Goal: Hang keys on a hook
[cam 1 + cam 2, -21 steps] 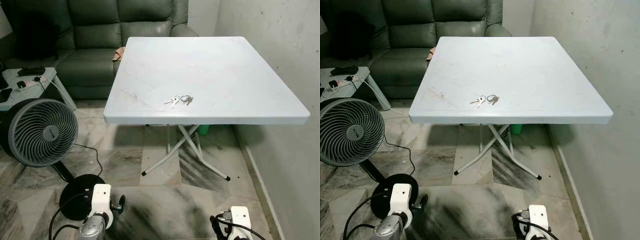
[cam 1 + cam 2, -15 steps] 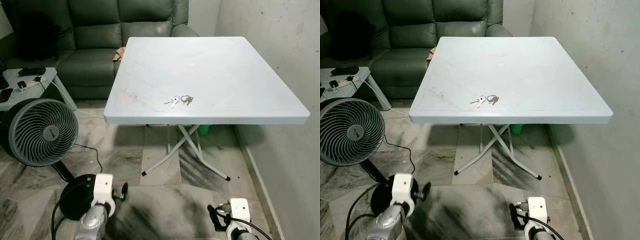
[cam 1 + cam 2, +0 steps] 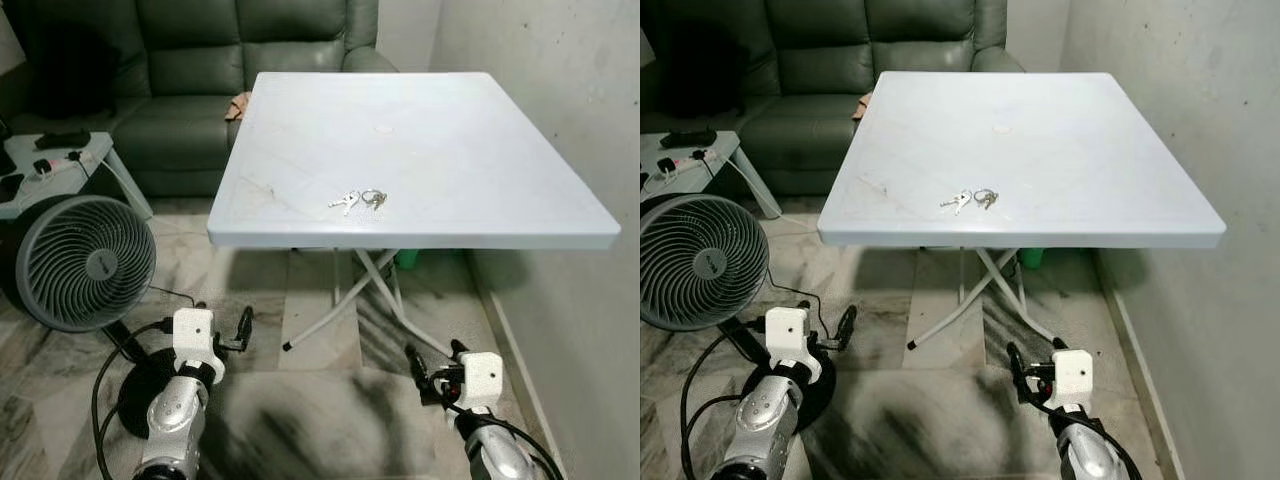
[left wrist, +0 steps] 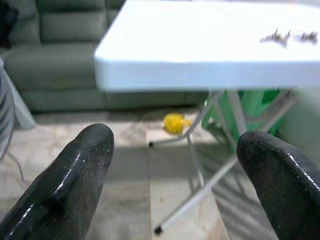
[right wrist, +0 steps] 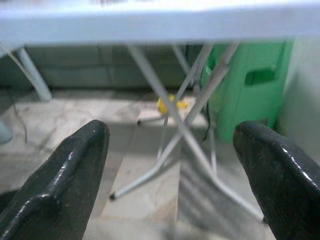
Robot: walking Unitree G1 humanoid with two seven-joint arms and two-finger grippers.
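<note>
Left eye view: small silver keys on a ring [image 3: 358, 200] lie near the front edge of the white square plastic folding table [image 3: 470, 150], toward 1 o'clock from the left gripper [image 3: 243, 328] and 11 o'clock from the right gripper [image 3: 413, 362], both in front of the table at about tabletop height.

Left wrist view: fingers [image 4: 75, 170] spread wide, empty; keys blurred at 1 o'clock.

Right wrist view: fingers [image 5: 75, 165] wide apart, empty; the tabletop is hidden above its edge.
</note>
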